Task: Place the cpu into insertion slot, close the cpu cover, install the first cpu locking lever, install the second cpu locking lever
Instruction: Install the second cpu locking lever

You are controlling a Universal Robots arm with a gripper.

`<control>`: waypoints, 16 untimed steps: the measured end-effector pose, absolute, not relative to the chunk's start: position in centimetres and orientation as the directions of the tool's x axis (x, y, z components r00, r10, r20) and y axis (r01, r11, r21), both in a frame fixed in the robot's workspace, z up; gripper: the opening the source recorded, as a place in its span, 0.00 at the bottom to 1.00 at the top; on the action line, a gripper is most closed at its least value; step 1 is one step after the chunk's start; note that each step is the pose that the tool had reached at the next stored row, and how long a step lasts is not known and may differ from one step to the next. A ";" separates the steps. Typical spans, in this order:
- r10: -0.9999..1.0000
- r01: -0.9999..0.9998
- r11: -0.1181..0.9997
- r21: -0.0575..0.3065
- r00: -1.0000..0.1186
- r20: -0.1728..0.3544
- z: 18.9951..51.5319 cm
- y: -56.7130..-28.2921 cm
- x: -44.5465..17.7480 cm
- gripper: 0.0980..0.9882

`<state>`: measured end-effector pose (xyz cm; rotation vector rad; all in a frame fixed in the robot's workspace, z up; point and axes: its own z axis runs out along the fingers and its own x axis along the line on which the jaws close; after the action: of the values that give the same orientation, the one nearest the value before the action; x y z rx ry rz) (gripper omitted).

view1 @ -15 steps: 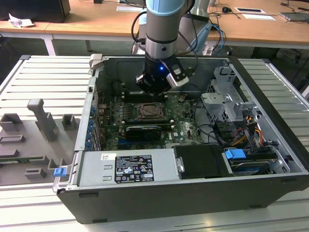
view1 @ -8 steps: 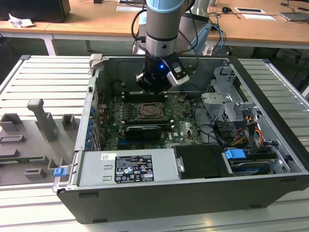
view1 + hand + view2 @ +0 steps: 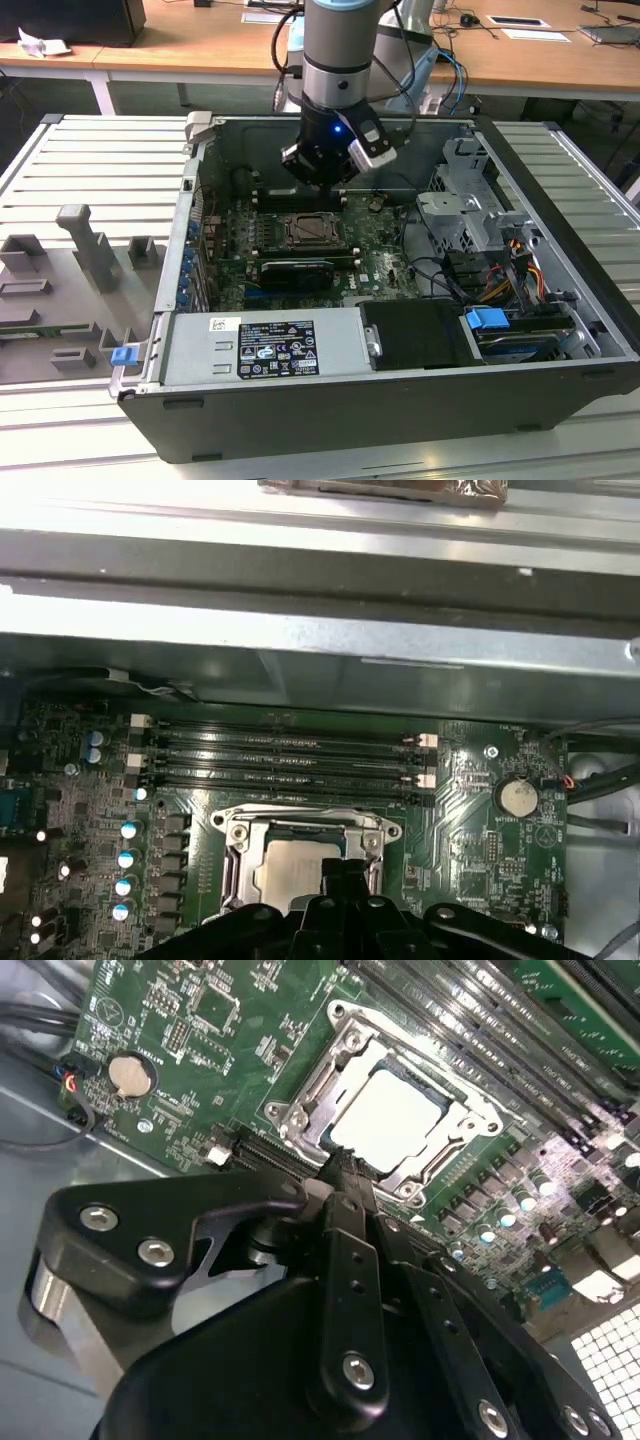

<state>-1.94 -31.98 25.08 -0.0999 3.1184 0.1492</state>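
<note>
The hand (image 3: 340, 1175) hangs just above the near edge of the insertion slot (image 3: 392, 1120), fingers drawn together and grasping nothing. The cpu (image 3: 388, 1118) lies seated flat in the slot with the cpu cover (image 3: 470, 1110) down around it. Judged light, stiff and fragile underneath; the thin cover frame is best pressed at its rim.

An open dark grey metal computer case (image 3: 400, 400) is seen lying across the centre of the frame on a pale ribbed table (image 3: 90, 170). A green motherboard (image 3: 300, 250) is exposed inside, with a square black metal-rimmed insertion slot (image 3: 315, 232) at its middle. A grey robot arm (image 3: 340, 50) is lowered from the upper centre, its black gripper (image 3: 322, 180) held just above the slot. Grey plastic fixtures (image 3: 85, 250) are set at the left.
</note>
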 end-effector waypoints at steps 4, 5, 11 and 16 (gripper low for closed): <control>-0.057 -0.059 0.994 0.095 -0.998 -0.021 25.1 -33.5 -1.9 0.01; -0.056 -0.057 0.994 0.095 -0.998 -0.021 25.0 -34.0 -1.9 0.01; -0.054 -0.056 0.994 0.095 -0.998 -0.021 25.0 -35.7 -1.9 0.01; -0.054 -0.056 0.993 0.100 -0.998 -0.020 24.9 -36.6 -1.9 0.01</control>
<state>-1.94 -36.55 24.95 -0.0860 3.1194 0.1574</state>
